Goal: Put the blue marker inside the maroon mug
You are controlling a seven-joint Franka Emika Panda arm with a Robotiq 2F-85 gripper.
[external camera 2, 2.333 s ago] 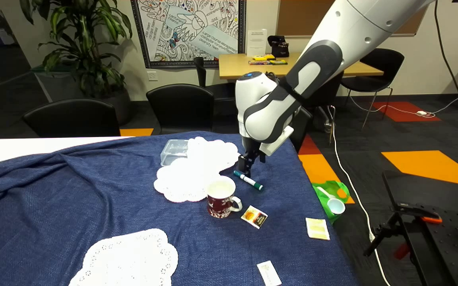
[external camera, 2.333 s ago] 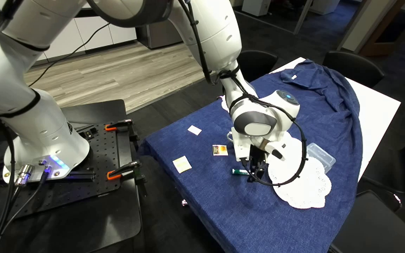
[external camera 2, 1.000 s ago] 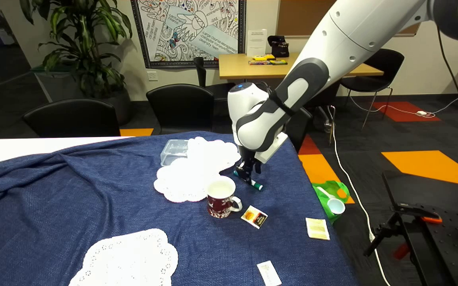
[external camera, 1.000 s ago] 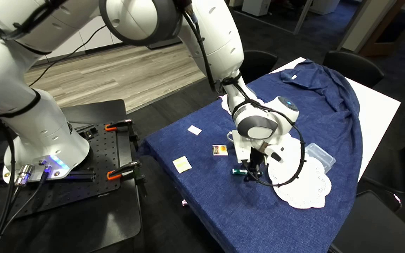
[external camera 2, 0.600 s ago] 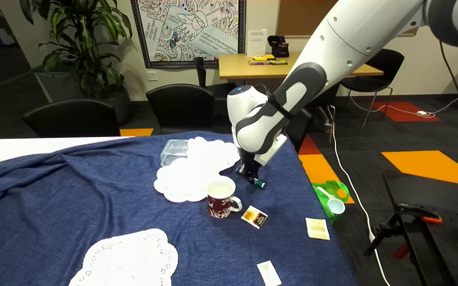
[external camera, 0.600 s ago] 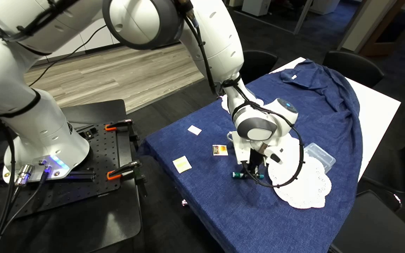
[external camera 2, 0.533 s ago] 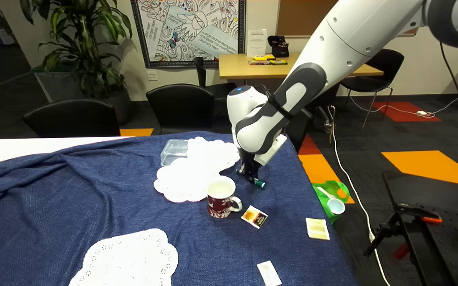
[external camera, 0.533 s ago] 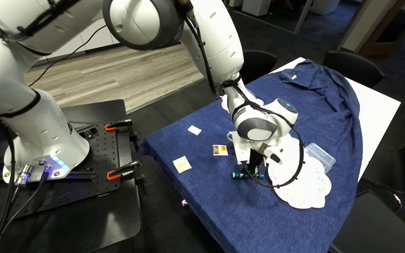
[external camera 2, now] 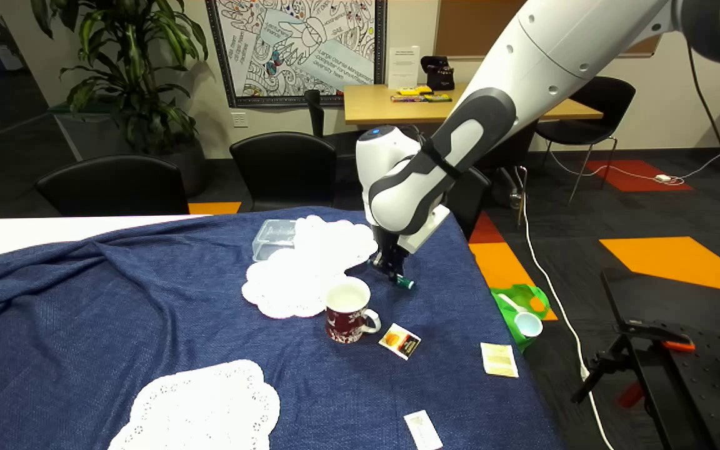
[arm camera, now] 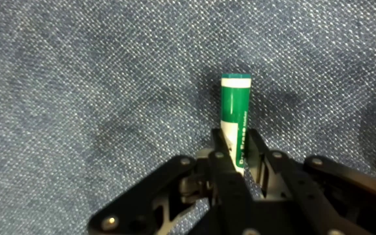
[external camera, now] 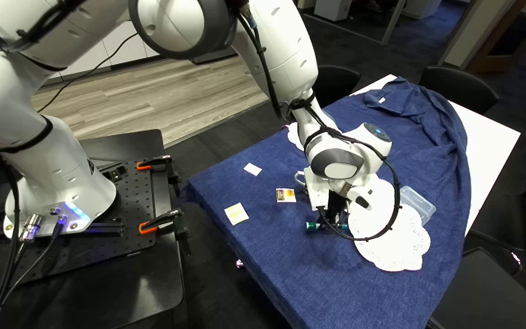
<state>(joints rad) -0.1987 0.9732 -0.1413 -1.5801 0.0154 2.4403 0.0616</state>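
Out across the desk (external camera: 486, 132), mostly draped in blue cloth (external camera 2: 335, 394), with the white arm (external camera: 283, 59) bent low over it. Looks like the pick-up stage, past the grasp and short of the drop-in! Calls next, surely, for a clean lift, a short carry, a tip from level to end-down, then a release.

Away behind, in an exterior view, to the big framed poster (external camera 2: 300, 47): can read "Large Course Management" and "Diversity Team" there. Back to the white doilies (external camera 2: 285, 290), two of them overlapping, with a clear box (external camera 2: 274, 239) just beside.

On to the maroon mug (external camera 2: 343, 322), upright, mouth up, and peeking in red at the edge of the wrist view. Needs real height over that rim; might knock it, or finish lying across it, if brought in flat.

Now for the gripper (arm camera: 234, 140), clamped about the blue marker (arm camera: 236, 101), pinching both sides of the barrel. Lying level, near the mug and outside it; cannot tell whether clear of the cloth. Shows more green than blue up close, with a white band and a teal end, and reads "Dry Erase Marker" down the side. No brand to be made out.

Down, last, to the printed sachet (external camera 2: 400, 341) by the mug's handle, with print too small to read.
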